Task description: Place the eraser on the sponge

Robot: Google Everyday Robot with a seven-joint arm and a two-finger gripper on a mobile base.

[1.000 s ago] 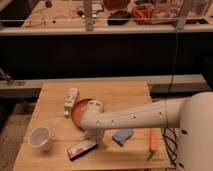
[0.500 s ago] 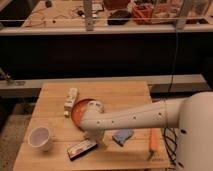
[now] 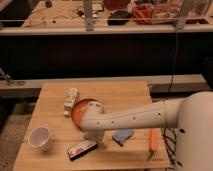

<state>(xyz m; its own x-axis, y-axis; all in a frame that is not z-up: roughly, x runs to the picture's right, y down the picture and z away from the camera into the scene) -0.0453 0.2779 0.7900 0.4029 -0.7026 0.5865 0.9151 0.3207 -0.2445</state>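
The eraser (image 3: 82,148), a flat black-sided block with a whitish and red top, lies near the front edge of the wooden table (image 3: 55,95). To its right rests the light-blue sponge (image 3: 122,135), apart from the eraser. My white arm reaches in from the right, and the gripper (image 3: 98,139) hangs down between the two, just above the eraser's right end. The arm hides most of the gripper.
An orange bowl (image 3: 78,111) sits behind the arm, with a cream bottle-like object (image 3: 70,100) at its left. A white cup (image 3: 40,137) stands at the front left. An orange carrot (image 3: 153,142) lies near the right edge.
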